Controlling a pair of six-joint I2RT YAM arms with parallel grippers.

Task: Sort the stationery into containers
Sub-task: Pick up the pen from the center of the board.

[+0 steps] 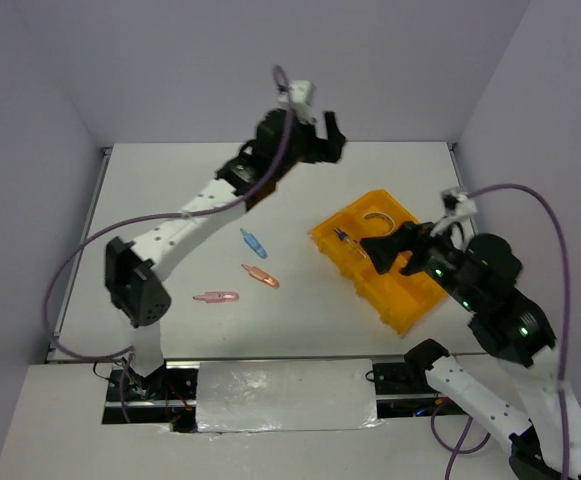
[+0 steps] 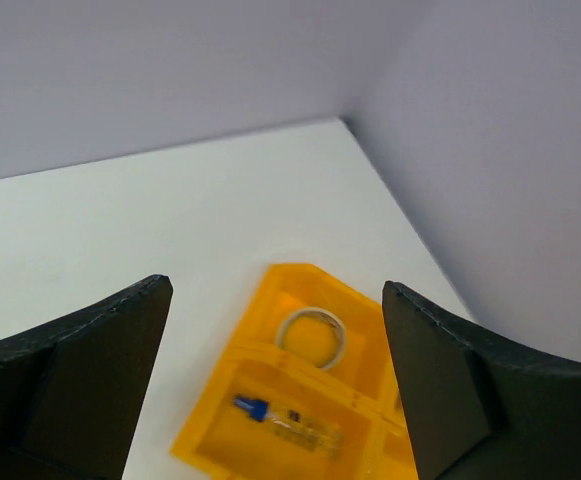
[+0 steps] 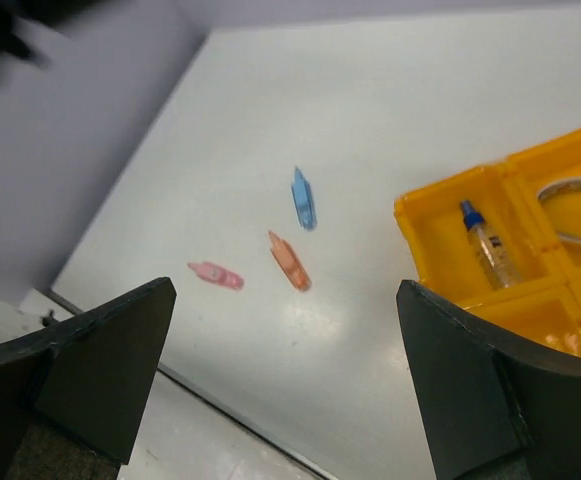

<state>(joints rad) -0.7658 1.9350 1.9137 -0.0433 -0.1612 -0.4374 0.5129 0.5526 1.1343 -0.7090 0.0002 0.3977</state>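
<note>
tray (image 1: 400, 316) lies under right jaws, well apart from left jaws; both pairs gape empty.

Three pen-like pieces (image 1: 261, 277) lay on the surface (image 1: 170, 180) left of the tray (image 1: 395, 315); inside it, the bottle (image 1: 347, 240) and tape ring (image 1: 378, 217) occupied adjoining compartments.

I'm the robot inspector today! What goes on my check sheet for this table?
Surface: white table, smooth, slightly shiny.
Job's things: orange tray on the right holds the tape ring and the bottle in separate compartments. The blue, orange and pink pieces lie on the table, outside the tray.
Clutter: nothing seen.
Grippers: left gripper open, empty, raised over the far side. Right gripper open, empty, over the tray.
Cables: purple cables, one along each arm, not touching the items.
Surroundings: plain walls on three sides.
</note>
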